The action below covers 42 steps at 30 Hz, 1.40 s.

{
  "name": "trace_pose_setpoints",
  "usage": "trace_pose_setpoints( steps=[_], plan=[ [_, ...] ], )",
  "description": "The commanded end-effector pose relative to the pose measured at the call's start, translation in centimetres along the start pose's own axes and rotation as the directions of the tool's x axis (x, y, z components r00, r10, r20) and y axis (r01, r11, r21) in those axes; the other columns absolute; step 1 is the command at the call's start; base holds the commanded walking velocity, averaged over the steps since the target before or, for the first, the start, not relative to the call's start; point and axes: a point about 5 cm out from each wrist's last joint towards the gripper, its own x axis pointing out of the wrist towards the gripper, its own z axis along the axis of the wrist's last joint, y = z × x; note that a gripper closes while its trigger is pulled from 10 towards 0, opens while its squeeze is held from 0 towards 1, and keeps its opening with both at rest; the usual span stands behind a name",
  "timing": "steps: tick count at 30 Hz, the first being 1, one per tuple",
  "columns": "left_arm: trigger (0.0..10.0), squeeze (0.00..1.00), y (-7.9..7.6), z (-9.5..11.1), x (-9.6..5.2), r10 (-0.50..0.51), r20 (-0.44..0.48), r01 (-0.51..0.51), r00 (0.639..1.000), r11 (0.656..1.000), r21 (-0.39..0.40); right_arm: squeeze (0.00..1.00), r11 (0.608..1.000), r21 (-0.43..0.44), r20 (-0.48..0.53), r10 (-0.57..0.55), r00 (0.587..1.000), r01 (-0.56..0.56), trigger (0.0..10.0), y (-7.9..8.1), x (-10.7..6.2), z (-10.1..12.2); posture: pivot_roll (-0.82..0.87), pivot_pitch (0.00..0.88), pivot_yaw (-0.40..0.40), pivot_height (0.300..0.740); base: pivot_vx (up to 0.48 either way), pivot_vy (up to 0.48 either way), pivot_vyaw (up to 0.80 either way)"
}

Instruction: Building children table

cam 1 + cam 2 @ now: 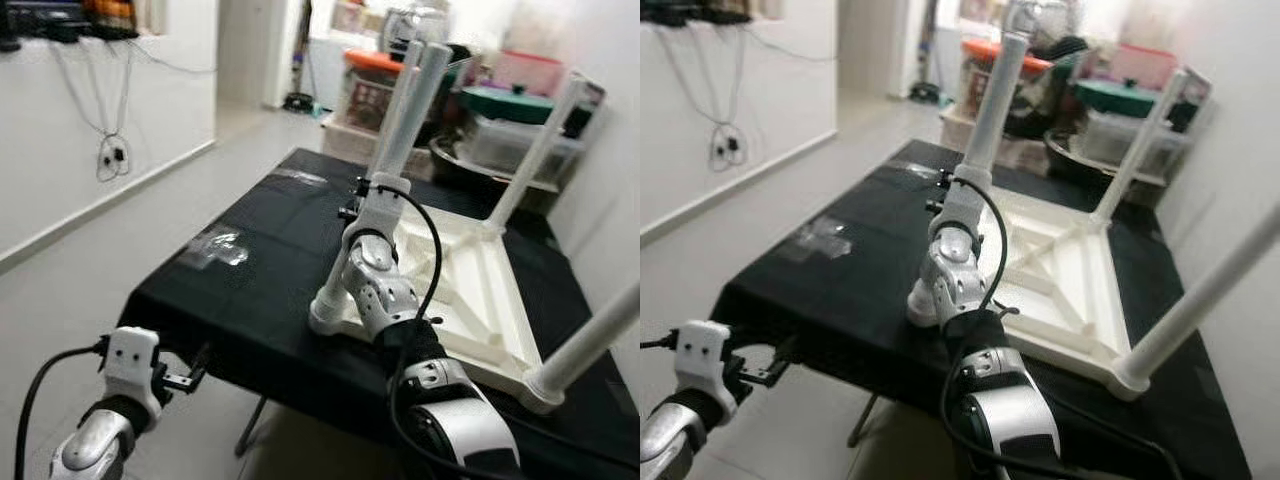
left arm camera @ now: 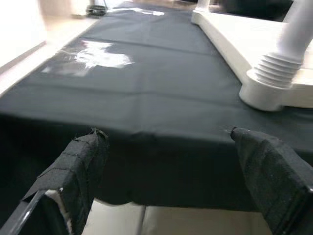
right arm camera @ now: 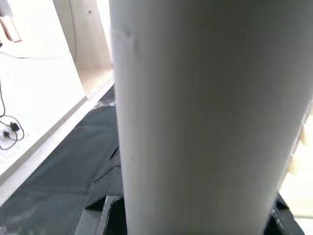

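While upturned, white table (image 1: 470,290) legs up | right gripper (image 1: 372,190) jaws grasping leg (image 1: 410,100) | left gripper (image 2: 171,181) jaws released

Upturned child table top (image 1: 470,290) lies on the right half of the surface (image 1: 260,270), legs up. Right hand (image 1: 375,195) on the near-left leg (image 1: 400,110). Left hand (image 1: 185,380) before the surface's near edge, left. Storage bins (image 1: 520,100) behind.
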Motion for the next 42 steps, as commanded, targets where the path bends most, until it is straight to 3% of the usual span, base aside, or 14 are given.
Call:
trace_pose_setpoints(
  steps=[1, 16, 36, 37, 38, 39, 42],
  plan=[
    [10.0, 0.00, 0.1, -0.2, -0.1, 0.003, -0.011, -0.003, 1.000, 1.000, -0.003, 0.00, 0.991, -0.105, -0.301, -0.107, 0.947, 0.079, 10.0, -3.1, -0.9, -8.0, 0.14, 0.000, -0.166, 0.740, 0.251, 0.000, 0.00],
    [10.0, 0.00, -0.2, -0.2, -0.1, -0.016, -0.009, 0.016, 1.000, 1.000, -0.005, 0.00, 0.991, -0.104, -0.284, -0.105, 0.953, 0.078, 10.0, -3.0, -0.8, -7.6, 0.13, 0.000, -0.165, 0.740, 0.000, 0.000, 0.00],
    [10.0, 0.00, -0.2, -0.3, 0.0, -0.009, -0.007, 0.009, 1.000, 1.000, 0.001, 0.00, 0.989, -0.136, -0.169, 0.030, 0.985, -0.053, 10.0, -1.9, -0.8, -6.3, 0.13, 0.000, -0.167, 0.740, 0.000, 0.000, 0.00],
    [10.0, 0.00, -0.1, -0.2, 0.0, -0.008, -0.006, 0.008, 1.000, 1.000, 0.001, 0.00, 0.968, -0.135, -0.143, 0.193, 0.971, -0.212, 10.0, -0.4, -0.8, -5.5, 0.14, 0.000, -0.171, 0.740, 0.000, 0.000, 0.00],
    [10.0, 0.00, -0.1, -0.2, 0.0, -0.008, -0.006, 0.008, 1.000, 1.000, 0.001, 0.00, 0.968, -0.135, -0.143, 0.193, 0.971, -0.212, 10.0, -0.4, -0.8, -5.5, 0.14, 0.000, -0.171, 0.740, 0.000, 0.000, 0.00],
    [10.0, 0.00, -0.1, -0.2, 0.1, -0.005, -0.004, 0.005, 1.000, 1.000, 0.001, 0.00, 0.913, -0.147, -0.135, 0.362, 0.922, -0.380, 10.0, 1.2, -0.9, -4.8, 0.14, 0.000, -0.177, 0.740, 0.000, 0.000, 0.00],
    [10.0, 0.00, -0.1, -0.2, 0.1, -0.005, -0.004, 0.005, 1.000, 1.000, 0.001, 0.00, 0.913, -0.147, -0.135, 0.362, 0.922, -0.380, 10.0, 1.2, -0.9, -4.8, 0.14, 0.000, -0.177, 0.740, 0.000, 0.000, 0.00]
  ],
)
